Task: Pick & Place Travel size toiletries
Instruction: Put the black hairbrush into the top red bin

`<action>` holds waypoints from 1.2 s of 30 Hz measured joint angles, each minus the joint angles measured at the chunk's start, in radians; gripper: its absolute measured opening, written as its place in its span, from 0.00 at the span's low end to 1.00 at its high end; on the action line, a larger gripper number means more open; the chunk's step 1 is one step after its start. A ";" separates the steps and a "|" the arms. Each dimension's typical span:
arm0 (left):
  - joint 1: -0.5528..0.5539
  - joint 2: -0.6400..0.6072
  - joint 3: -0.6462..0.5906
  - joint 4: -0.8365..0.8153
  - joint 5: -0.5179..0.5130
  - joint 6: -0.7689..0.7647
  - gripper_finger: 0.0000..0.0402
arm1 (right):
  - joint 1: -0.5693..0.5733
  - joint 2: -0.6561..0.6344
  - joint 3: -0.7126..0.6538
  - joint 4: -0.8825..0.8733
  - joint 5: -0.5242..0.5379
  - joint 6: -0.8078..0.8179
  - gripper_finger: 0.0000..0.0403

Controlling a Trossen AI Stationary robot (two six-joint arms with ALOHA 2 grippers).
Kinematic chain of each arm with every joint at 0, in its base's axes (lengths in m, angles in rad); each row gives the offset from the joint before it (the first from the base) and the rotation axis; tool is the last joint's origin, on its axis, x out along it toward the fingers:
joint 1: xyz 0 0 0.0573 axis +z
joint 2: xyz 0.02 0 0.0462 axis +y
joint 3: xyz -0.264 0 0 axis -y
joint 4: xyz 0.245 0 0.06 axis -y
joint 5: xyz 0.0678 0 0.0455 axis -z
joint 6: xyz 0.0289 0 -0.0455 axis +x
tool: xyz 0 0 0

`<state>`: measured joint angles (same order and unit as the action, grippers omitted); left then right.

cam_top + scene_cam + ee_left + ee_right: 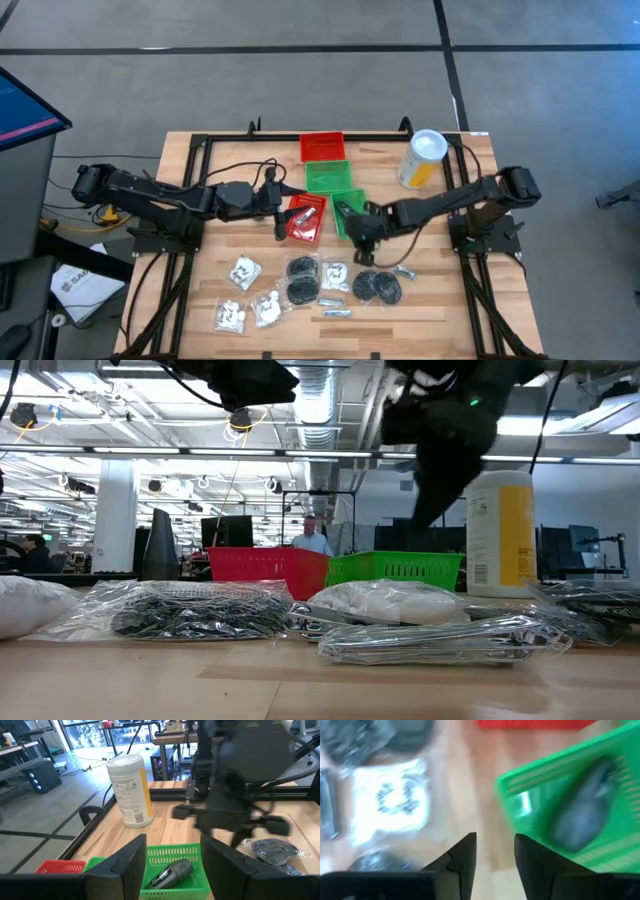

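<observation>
Right gripper (494, 852) hovering by the green basket (555, 780), fingers parted, empty. Dark grey piece (170, 872) lying inside that basket. Left gripper (172, 870) above the red basket (305, 218), fingers spread, nothing held. Remaining clear packets (245, 270) and black discs (378, 287) on the table (440, 300), near edge.

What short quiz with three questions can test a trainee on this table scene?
1. True or false: the yellow canister lies on its side.
2. Where is the dark grey piece? A: in a red basket. B: in the green basket. C: on bare wood.
3. What does the right gripper hold between its fingers?

Key: 1 false, it stands upright. 2 B. 3 nothing; the fingers are apart and empty.
</observation>
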<state>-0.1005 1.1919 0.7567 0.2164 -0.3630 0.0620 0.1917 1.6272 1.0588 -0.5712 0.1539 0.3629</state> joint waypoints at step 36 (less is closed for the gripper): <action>0.000 0.000 0.000 -0.009 -0.003 -0.017 0.44 | 0.306 0.096 0.001 -0.027 -0.022 0.397 0.57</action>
<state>-0.1005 1.1919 0.7570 0.2076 -0.3664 0.0447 0.4973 1.7231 1.0603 -0.5983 0.1317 0.7597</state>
